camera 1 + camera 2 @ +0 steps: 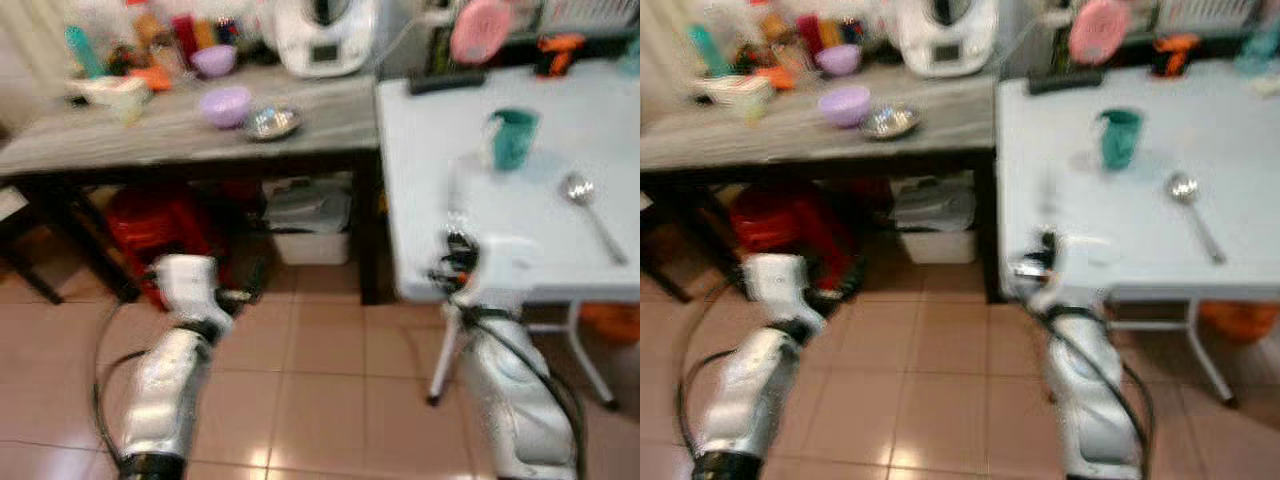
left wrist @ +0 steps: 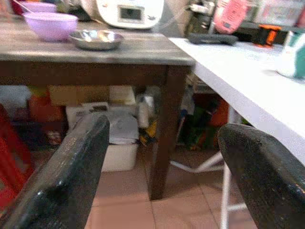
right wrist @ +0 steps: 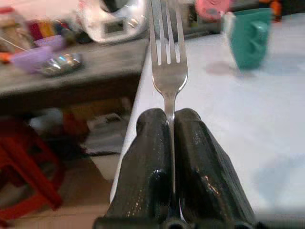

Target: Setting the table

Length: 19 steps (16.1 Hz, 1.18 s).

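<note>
Your right gripper is clamped on a fork: the two black fingers are pressed together with the handle pinched between them, and the tines stick out straight ahead of the fingertips. In the head views this gripper sits at the near edge of the white table, at about tabletop height. Ahead of the fork tips and a little to the right stands a teal mug on the white table, well apart from the fork. Farther to the right of the gripper, a metal spoon lies on the same tabletop, bowl end away from you.

Your left gripper is open, with a wide gap between its two fingers, and nothing is held. It hangs over the tiled floor, a little above tabletop level and in front of the grey wooden table. Ahead of it, on that grey table, you have a lilac bowl with a small steel dish just beside it, and a white kitchen appliance behind them. A second lilac bowl stands farther back among blurred bottles. Under the grey table, ahead of the left gripper, sit a white storage box and a red stool.

The head views are blurred.
</note>
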{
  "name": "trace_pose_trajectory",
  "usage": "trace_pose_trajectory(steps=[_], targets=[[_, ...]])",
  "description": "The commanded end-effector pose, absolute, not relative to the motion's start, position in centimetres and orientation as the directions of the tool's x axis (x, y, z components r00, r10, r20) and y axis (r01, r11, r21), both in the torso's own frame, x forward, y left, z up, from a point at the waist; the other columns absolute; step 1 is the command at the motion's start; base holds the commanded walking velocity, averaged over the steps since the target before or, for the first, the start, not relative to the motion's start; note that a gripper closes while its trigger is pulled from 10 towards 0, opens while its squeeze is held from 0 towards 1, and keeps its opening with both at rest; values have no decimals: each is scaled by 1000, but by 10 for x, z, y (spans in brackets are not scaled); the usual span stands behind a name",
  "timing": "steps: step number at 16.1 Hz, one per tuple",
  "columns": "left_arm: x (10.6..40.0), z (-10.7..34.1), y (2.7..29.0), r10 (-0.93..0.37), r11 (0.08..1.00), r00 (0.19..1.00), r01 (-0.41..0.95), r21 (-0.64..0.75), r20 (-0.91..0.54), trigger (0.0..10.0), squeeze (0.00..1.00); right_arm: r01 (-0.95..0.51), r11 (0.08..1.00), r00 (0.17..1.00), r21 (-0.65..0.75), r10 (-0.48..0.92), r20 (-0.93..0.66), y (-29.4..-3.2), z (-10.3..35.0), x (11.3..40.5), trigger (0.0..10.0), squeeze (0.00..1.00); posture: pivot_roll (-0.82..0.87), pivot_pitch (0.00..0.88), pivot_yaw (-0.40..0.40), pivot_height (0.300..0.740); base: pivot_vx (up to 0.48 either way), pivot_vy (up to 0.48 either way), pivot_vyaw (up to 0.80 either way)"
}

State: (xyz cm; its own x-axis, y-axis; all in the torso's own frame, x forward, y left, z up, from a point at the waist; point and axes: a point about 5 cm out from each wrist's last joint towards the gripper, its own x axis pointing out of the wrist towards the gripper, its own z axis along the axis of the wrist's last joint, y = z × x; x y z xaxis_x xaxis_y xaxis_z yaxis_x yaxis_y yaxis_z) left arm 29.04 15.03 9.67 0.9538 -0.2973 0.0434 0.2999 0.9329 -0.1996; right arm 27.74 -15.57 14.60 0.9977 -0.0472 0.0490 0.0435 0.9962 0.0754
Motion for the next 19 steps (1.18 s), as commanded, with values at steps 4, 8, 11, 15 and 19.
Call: trace_pose_trajectory(steps=[4, 8, 11, 15, 19], targets=[[293, 98, 160, -260, 948, 965, 263, -178, 39, 10000, 0, 17, 996, 996, 87, -24, 82, -148, 153, 280, 10000, 0, -72, 30, 109, 740, 0, 418, 0], [293, 97, 160, -242, 954, 970, 244, -172, 32, 10000, 0, 23, 996, 996, 82, -29, 83, -149, 153, 280, 10000, 0, -73, 29, 109, 740, 0, 286, 0], [292, 98, 159, -259, 953, 965, 263, -150, 44, 10000, 0, 26, 997, 996, 78, -33, 88, -149, 154, 280, 10000, 0, -75, 28, 111, 740, 0, 0, 0], [293, 100, 159, -270, 947, 961, 276, -164, 58, 10000, 0, 26, 997, 995, 73, -33, 93, -149, 154, 280, 10000, 0, -76, 30, 111, 740, 66, 0, 0], [291, 99, 158, -275, 944, 959, 282, -169, 61, 10000, 0, 24, 997, 995, 76, -31, 91, -150, 153, 278, 10000, 0, -78, 30, 108, 740, 300, 0, 0]])
